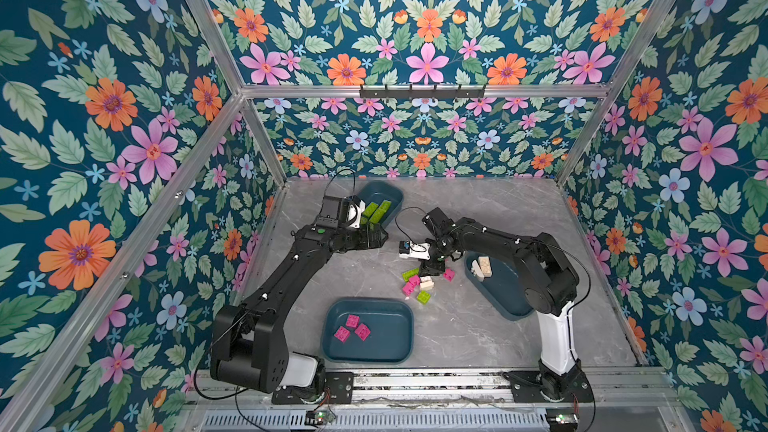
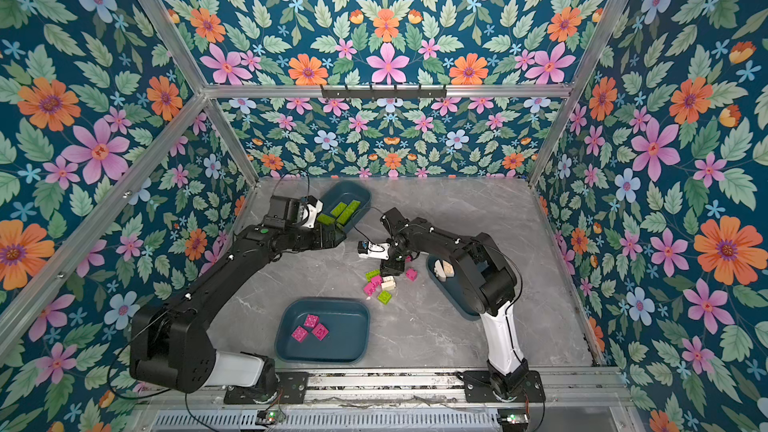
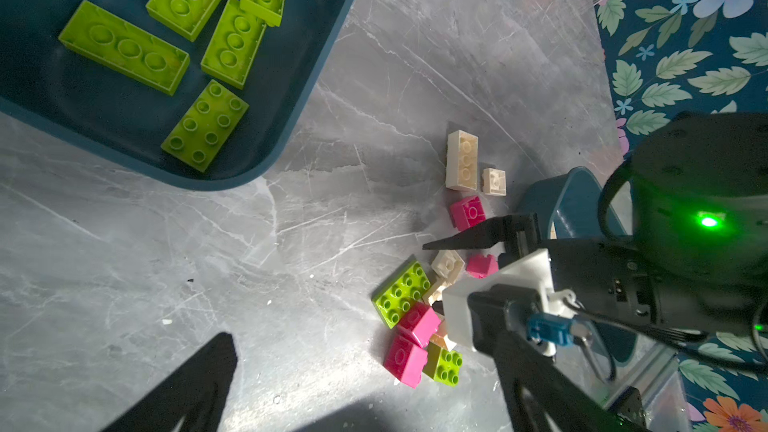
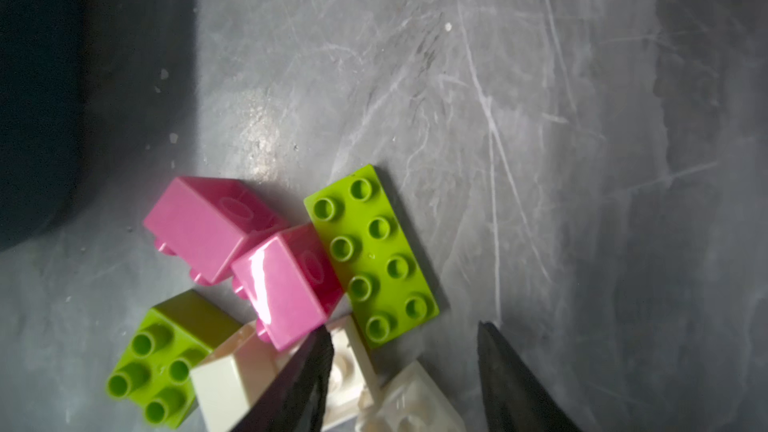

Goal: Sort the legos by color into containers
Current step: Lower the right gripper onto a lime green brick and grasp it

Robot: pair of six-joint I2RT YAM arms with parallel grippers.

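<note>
Cream lego (image 4: 409, 401) btwn R fingers (image 4: 505, 371), apart, no grip; L fingers (image 3: 199, 376) wide apart.

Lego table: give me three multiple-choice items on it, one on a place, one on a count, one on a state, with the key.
1. The sorted pink bricks lie in the bin at: A the front; B the back wall; C the right side.
2. Pink bricks in that bin: A two; B three; C five.
3. The right gripper is: A shut tight; B jaws apart, low over the loose pile; C folded back at its base.
Key: 1 A, both top views show it at the near edge. 2 B, three show on its floor. 3 B, the right wrist view shows its fingers either side of a cream brick.
</note>
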